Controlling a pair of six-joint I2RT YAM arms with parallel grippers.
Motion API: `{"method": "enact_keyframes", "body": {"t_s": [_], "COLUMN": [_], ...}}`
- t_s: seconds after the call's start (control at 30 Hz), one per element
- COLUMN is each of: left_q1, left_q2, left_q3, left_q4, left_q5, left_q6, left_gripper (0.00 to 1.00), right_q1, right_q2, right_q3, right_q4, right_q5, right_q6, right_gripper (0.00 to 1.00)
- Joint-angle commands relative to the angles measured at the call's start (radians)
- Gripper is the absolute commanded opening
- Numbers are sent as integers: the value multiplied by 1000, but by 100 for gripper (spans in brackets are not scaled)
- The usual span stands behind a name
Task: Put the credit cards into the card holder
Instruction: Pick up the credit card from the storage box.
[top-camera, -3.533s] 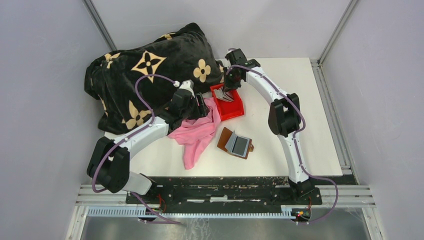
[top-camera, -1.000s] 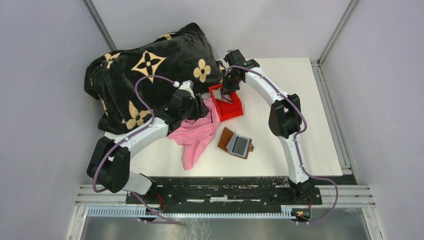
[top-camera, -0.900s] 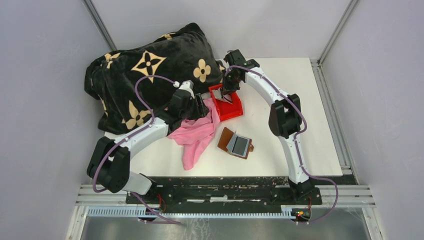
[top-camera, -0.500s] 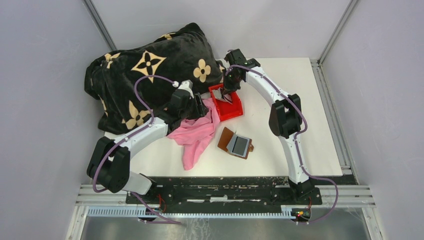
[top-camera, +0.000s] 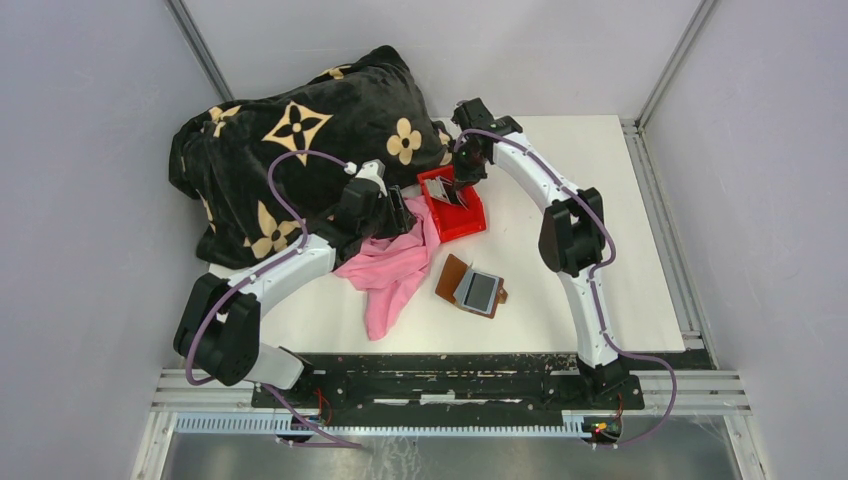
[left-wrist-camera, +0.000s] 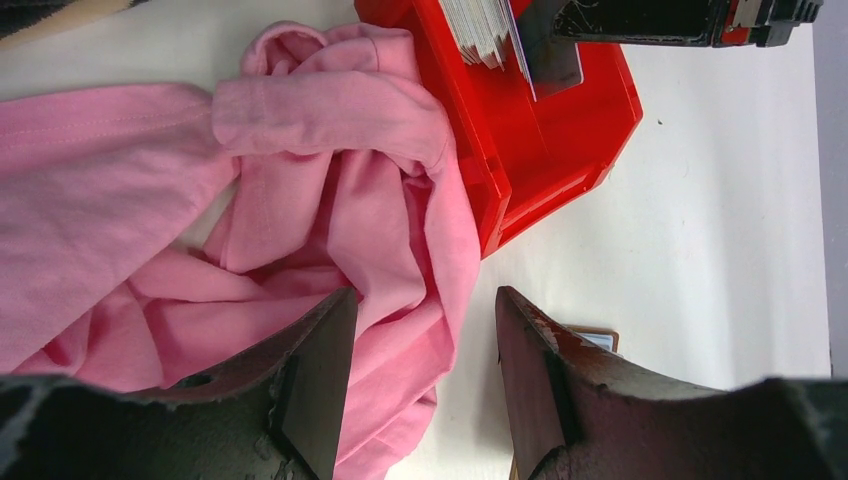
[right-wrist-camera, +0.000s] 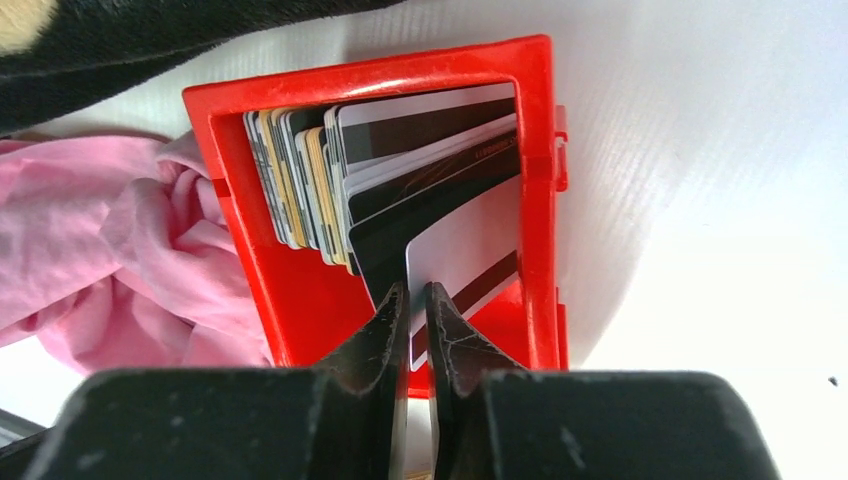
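Several credit cards (right-wrist-camera: 400, 160) stand on edge in a red plastic bin (right-wrist-camera: 300, 290), which also shows in the top view (top-camera: 462, 215). My right gripper (right-wrist-camera: 417, 292) is shut on the nearest card (right-wrist-camera: 465, 255), white with a dark red stripe, and holds it partly raised in the bin. In the top view that gripper (top-camera: 456, 186) is over the bin. The brown card holder (top-camera: 470, 286) lies open on the table, a grey card showing in its pocket. My left gripper (left-wrist-camera: 425, 305) is open and empty above a pink cloth (left-wrist-camera: 300, 190).
A black blanket with gold flowers (top-camera: 290, 140) is piled at the back left, close to the bin's far left corner. The pink cloth (top-camera: 395, 262) lies between the bin and the left arm. The white table (top-camera: 600, 200) ends at the enclosure walls.
The right gripper went down into the red bin, shut on the white card, and has lifted a little. The left arm has not moved.
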Motion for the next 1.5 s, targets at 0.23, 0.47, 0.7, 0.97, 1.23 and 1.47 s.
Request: {"method": "enact_keyframes", "body": {"t_s": [0.23, 0.47, 0.7, 0.97, 1.23, 1.47], "left_q1": [5, 5, 5, 5, 14, 20], "left_q2": [-1, 9, 23, 25, 18, 10], "left_q3": [-5, -10, 7, 41, 60, 109], "left_q4": [77, 93, 97, 100, 124, 135], "left_q5": [16, 22, 17, -10, -12, 92], "left_q6": [-29, -39, -30, 5, 40, 68], "left_gripper": [60, 60, 60, 60, 61, 64], "right_q1": [6, 13, 19, 22, 24, 24], "right_q2": [-66, -44, -29, -92, -217, -377], "right_q3": [76, 69, 111, 107, -27, -141], "right_q4": [-107, -126, -130, -77, -10, -15], "right_q5": [152, 167, 185, 211, 250, 178], "right_q6": [-100, -117, -124, -136, -146, -143], "right_gripper": [11, 10, 1, 1, 1, 1]}}
